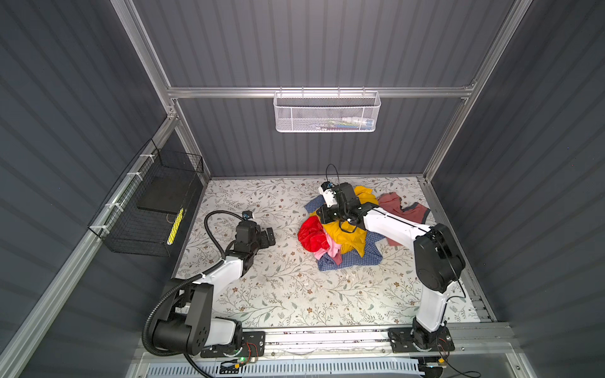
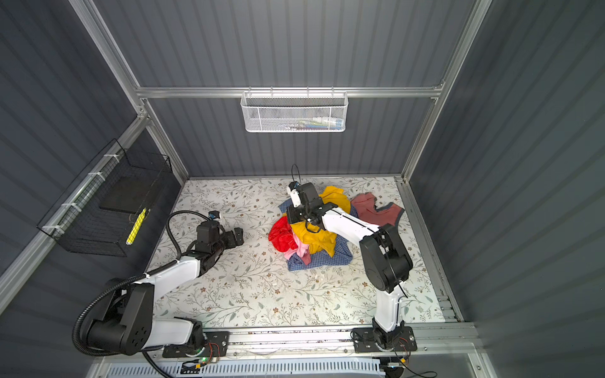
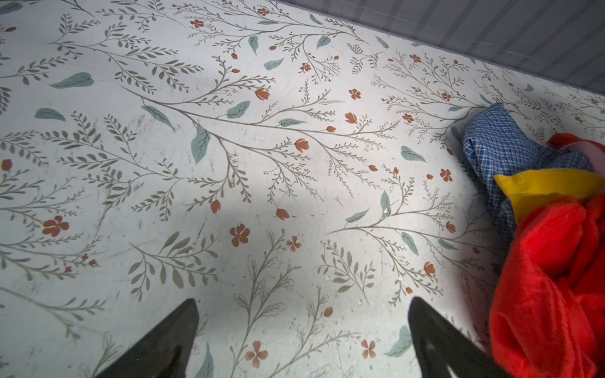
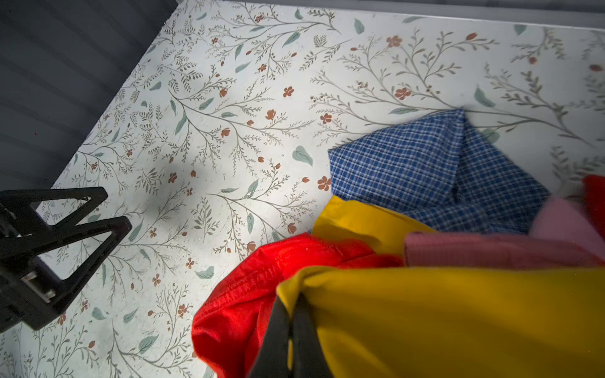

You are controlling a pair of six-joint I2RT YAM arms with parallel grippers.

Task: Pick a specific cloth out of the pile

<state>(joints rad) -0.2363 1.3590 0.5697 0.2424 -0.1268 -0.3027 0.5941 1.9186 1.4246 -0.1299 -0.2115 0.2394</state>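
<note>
Right fingers (image 4: 278, 330) were pinching the cloth (image 4: 458, 311), left fingers (image 3: 170, 337) wide open; lifting slowly looked smart so the pile (image 1: 314, 239) wouldn't drag along.

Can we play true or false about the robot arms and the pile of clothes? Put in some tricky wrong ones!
1. The right end effector is shut on the yellow cloth. True.
2. The left end effector is holding the red cloth. False: it is open and empty, with only bare table between its fingers, and the red cloth lies in the pile.
3. The blue checked shirt pokes out from under the other clothes. True.
4. The white basket stands on the table. False: it hangs on the rail across the back wall.
</note>
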